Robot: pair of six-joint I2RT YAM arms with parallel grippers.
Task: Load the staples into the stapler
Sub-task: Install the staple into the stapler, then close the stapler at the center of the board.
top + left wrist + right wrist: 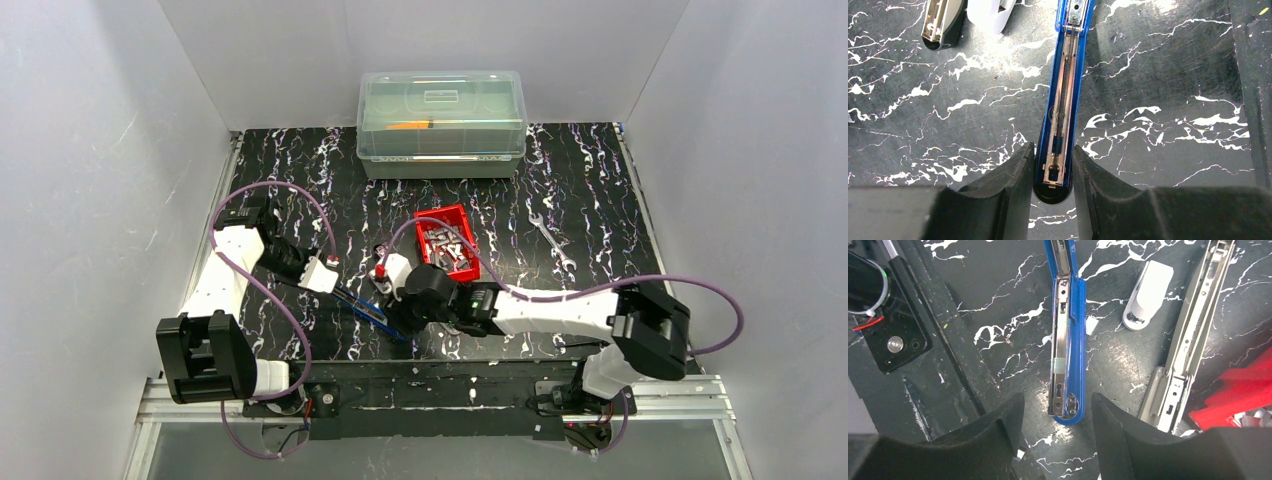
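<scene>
A blue stapler (pixel 368 312) lies opened flat on the black marbled table between my two grippers. My left gripper (pixel 1053 150) is shut on the rounded end of the half that holds the spring and pusher (pixel 1063 100). My right gripper (pixel 1058 397) is open, with one finger on each side of the other half's end (pixel 1068 365) and a gap on both sides. The staples (pixel 443 240) are silvery strips piled in a red bin (pixel 460 215) behind the right gripper. A corner of the bin shows in the right wrist view (pixel 1243 390).
A second stapler, white and grey (pixel 1188 340), lies open next to the blue one, with a small white stapler (pixel 1148 295) beside it. A clear lidded box (pixel 441 125) stands at the back. A wrench (pixel 552 240) lies to the right.
</scene>
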